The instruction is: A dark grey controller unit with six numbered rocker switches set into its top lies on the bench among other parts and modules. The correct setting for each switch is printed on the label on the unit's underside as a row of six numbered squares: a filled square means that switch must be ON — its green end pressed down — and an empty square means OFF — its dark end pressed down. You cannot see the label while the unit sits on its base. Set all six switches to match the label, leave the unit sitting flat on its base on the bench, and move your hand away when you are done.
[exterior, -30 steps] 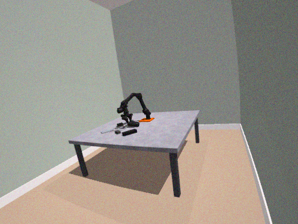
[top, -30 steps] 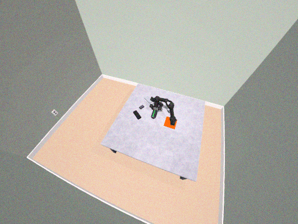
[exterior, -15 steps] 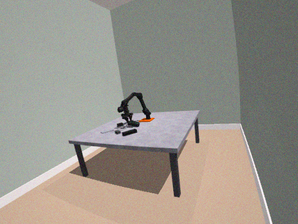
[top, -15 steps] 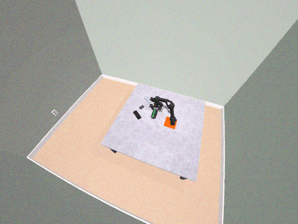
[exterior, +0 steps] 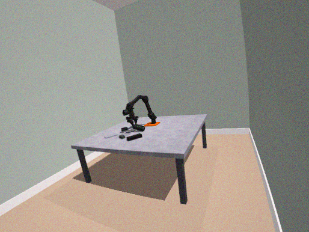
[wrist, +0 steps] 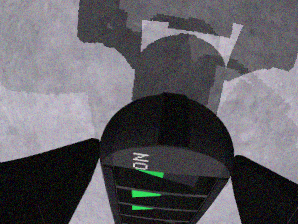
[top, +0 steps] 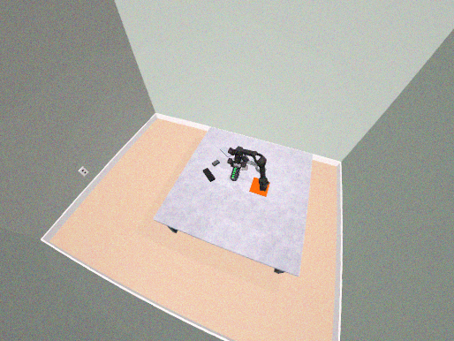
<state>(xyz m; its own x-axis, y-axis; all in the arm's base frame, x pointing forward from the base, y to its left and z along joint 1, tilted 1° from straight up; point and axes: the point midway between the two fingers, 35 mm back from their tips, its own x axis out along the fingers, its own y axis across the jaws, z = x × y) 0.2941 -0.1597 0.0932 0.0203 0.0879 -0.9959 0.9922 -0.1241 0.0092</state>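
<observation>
And the gripper is pinching the controller unit by its far end! In the wrist view the long axis runs top to bottom, fingers left and right; any roll for the label should turn about the line between them.
</observation>
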